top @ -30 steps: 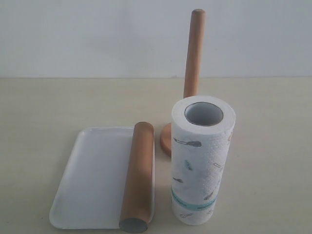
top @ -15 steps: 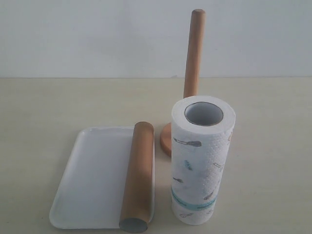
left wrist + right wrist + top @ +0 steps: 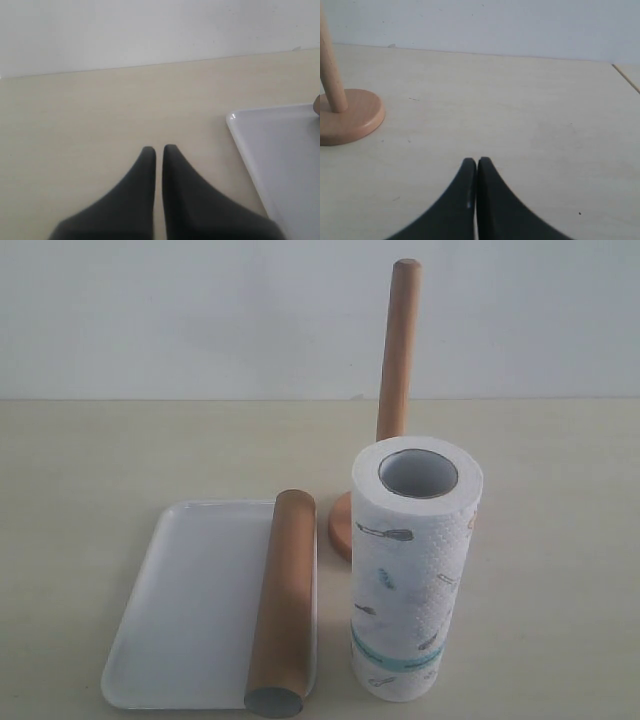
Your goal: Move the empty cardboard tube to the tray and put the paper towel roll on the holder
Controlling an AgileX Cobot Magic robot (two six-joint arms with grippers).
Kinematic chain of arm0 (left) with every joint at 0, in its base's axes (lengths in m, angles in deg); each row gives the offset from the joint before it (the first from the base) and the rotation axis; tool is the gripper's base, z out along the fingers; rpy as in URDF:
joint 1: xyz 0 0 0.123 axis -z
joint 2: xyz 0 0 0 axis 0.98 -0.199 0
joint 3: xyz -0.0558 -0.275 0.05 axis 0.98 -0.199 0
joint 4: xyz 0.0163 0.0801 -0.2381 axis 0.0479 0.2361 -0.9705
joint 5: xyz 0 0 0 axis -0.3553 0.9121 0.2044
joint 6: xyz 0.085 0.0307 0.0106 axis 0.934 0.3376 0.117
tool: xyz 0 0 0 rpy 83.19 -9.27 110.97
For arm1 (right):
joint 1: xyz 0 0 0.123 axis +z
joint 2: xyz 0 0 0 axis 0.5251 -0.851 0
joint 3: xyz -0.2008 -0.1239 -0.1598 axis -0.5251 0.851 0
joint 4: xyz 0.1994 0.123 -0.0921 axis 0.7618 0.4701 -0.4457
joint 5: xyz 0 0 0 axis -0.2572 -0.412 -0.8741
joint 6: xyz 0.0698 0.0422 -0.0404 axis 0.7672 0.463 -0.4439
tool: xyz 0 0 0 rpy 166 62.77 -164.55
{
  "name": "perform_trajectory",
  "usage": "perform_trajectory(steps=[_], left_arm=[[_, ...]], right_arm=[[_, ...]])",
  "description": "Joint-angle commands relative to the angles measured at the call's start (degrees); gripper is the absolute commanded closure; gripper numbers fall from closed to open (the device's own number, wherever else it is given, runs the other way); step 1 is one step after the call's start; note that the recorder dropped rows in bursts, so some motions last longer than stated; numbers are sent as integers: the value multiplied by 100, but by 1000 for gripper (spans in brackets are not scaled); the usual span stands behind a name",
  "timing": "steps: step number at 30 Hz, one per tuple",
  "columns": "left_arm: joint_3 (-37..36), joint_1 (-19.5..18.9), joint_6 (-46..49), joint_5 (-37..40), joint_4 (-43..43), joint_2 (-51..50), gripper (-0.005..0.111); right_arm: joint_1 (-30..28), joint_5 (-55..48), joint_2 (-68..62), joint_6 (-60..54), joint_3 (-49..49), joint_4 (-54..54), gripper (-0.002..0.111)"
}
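Note:
The brown cardboard tube point(image 3: 283, 600) lies lengthwise along the right side of the white tray point(image 3: 190, 610), its grey open end toward the camera. The paper towel roll point(image 3: 412, 570) stands upright on the table just right of the tray. Behind the roll stands the wooden holder point(image 3: 397, 350), its post bare, its disc base point(image 3: 341, 525) partly hidden. Neither gripper shows in the exterior view. My left gripper point(image 3: 159, 148) is shut and holds nothing, over bare table beside the tray's corner point(image 3: 280, 150). My right gripper point(image 3: 477, 161) is shut and holds nothing, with the holder base point(image 3: 347, 117) off to one side.
A pale wall point(image 3: 200, 310) rises behind the beige table. A seam or table edge point(image 3: 626, 79) shows in the right wrist view.

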State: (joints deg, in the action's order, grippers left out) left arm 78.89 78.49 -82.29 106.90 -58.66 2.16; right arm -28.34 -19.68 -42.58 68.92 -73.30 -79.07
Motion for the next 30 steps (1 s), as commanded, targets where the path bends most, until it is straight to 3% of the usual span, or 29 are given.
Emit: perform_trajectory(steps=[1, 4, 7, 10, 13, 21, 27, 30], left_arm=[[-16, -13, -48, 4, -21, 17, 103], [-16, -13, -48, 4, -21, 17, 103], [-16, -13, -48, 4, -21, 17, 103], [-16, -13, -48, 4, -21, 17, 103], [-16, -13, -48, 4, -21, 17, 103], [-16, -13, -48, 4, -21, 17, 103], [-16, -13, -48, 4, -21, 17, 103], [-16, -13, -48, 4, -21, 17, 103]], right_arm=[[-42, 192, 2, 2, -6, -31, 108], [-42, 651, 2, 2, -6, -31, 108], [-42, 2737, 2, 451, -6, 243, 108], [-42, 3866, 2, 774, -6, 273, 108], [-42, 3675, -9, 1330, -6, 152, 108], [72, 3415, -402, 2554, -281, -1819, 108], [502, 3703, -2045, 3726, -1140, -3963, 108], [935, 4579, -3379, 4409, -1206, -5279, 108]])
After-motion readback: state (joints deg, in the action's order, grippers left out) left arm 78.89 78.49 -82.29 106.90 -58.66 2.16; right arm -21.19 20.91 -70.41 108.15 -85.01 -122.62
